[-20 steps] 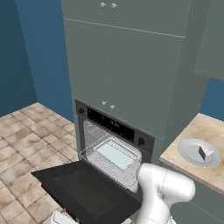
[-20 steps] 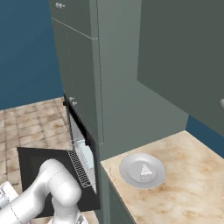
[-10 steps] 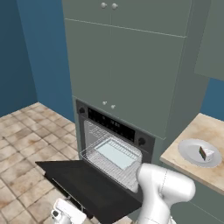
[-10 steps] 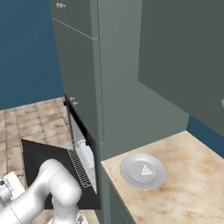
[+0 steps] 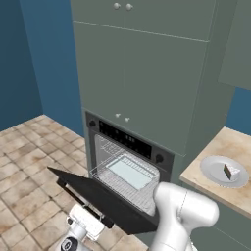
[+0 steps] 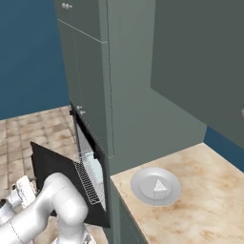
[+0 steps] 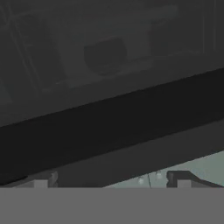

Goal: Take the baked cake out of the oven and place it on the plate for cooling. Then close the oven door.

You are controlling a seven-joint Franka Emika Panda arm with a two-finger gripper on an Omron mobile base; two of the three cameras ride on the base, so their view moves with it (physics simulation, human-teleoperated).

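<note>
The baked cake lies on the round white plate on the counter at the right; the right base view shows the same cake and plate. The black oven stands open, a pale tray on its wire rack. The oven door hangs half raised and slopes up away from the oven. My gripper is low, under the door's outer edge by the bar handle, and open. In the hand view the fingertips stand wide apart below the door's dark glass.
Tall grey-green cabinets rise above the oven. A beige counter runs to the right of it. Tiled floor lies open to the left. My white arm bends low in front of the door.
The oven door has swung up from nearly flat to a clear upward slope. My gripper has risen with it under the outer edge.
</note>
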